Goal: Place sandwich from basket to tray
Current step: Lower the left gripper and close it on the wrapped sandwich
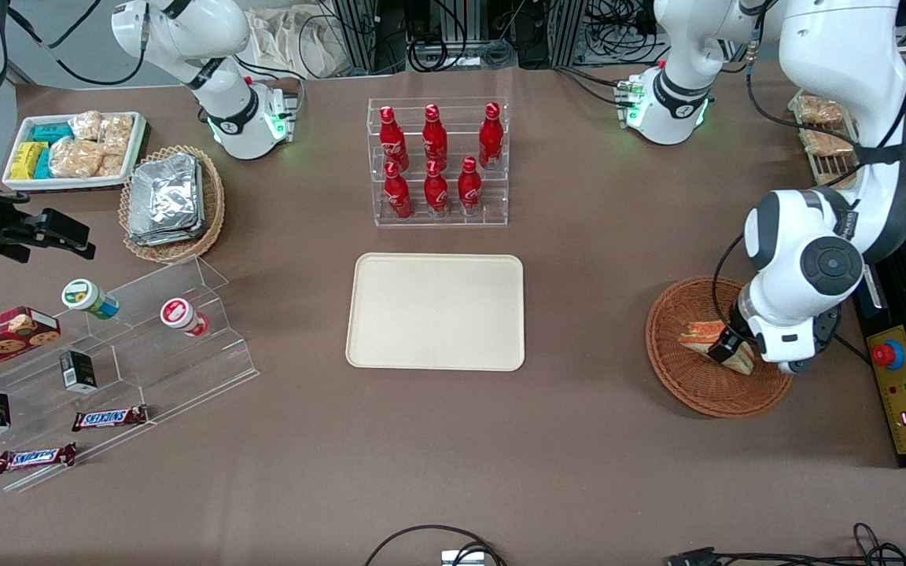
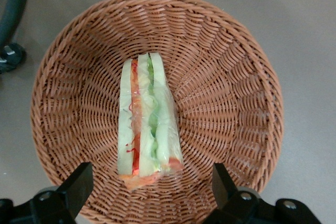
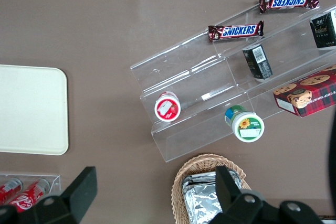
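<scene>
The sandwich (image 2: 147, 124) is a clear-wrapped wedge of pale bread with orange-red and green layers. It lies in the middle of the reddish-brown wicker basket (image 2: 236, 77). My left gripper (image 2: 151, 187) hangs just above the basket, open, with one black finger (image 2: 79, 184) to each side of the sandwich's wide end and not touching it. In the front view the gripper (image 1: 732, 350) partly covers the sandwich (image 1: 701, 334) in the basket (image 1: 681, 381) at the working arm's end of the table. The cream tray (image 1: 436, 310) lies bare at the table's middle.
A clear rack of red bottles (image 1: 437, 161) stands farther from the front camera than the tray. A yellow control box with a red button (image 1: 897, 389) lies beside the basket. An acrylic stand with snacks (image 1: 119, 346), a foil-packet basket (image 1: 170, 200) and a white snack tray (image 1: 75, 149) are toward the parked arm's end.
</scene>
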